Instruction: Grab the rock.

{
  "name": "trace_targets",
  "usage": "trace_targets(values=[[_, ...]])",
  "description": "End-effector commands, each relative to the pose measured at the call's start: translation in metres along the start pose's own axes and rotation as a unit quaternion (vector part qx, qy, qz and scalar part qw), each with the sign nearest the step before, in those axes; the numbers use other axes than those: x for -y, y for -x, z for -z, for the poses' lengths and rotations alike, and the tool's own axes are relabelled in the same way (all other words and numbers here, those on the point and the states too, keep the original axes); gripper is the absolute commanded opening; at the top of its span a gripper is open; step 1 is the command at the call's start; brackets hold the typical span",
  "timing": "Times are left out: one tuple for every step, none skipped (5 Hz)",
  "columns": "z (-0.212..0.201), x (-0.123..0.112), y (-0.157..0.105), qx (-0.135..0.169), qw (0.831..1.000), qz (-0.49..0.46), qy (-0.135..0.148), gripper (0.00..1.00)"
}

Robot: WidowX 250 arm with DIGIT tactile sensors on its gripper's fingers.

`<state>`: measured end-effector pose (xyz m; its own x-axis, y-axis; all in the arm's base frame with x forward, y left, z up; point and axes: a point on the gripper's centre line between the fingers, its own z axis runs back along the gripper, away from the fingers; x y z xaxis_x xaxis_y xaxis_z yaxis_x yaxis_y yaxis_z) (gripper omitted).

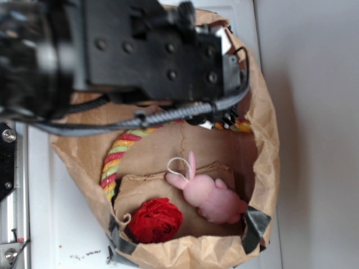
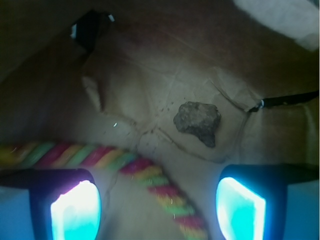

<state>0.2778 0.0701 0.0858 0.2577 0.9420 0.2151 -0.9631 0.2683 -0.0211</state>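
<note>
Through the wrist camera we see our gripper [image 2: 159, 205] with jaws spread wide and holding nothing, hovering above the rock [image 2: 197, 121], which lies alone on the brown paper bag [image 2: 150, 75] floor just beyond the striped rope [image 2: 125, 165].

Exterior view: bright, even daylight, arm [image 1: 112, 56] blurred at upper left. Wrist view: dim bag interior, fingertips [image 2: 75, 212] glaring cyan, perhaps overexposed.
</note>
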Motion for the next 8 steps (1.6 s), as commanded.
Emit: trace_targets(values=[[0.020, -0.004, -0.008, 0.023, 0.996, -0.080, -0.005, 1.00], [0.020, -0.005, -0.012, 0.020, 0.996, -0.085, -0.008, 1.00], [0.019, -0.007, -0.022, 0.018, 0.995, -0.098, -0.008, 1.00], [0.021, -0.009, -0.032, 0.017, 0.993, -0.115, -0.014, 1.00], [0.024, -0.013, -0.037, 0.034, 0.990, -0.138, -0.015, 1.00], [0.082, -0.044, -0.068, 0.049, 0.988, -0.146, -0.018, 1.00], [0.035, -0.018, -0.033, 0.054, 0.987, -0.146, -0.032, 1.00], [0.045, -0.021, -0.031, 0.075, 0.988, -0.127, -0.042, 1.00]])
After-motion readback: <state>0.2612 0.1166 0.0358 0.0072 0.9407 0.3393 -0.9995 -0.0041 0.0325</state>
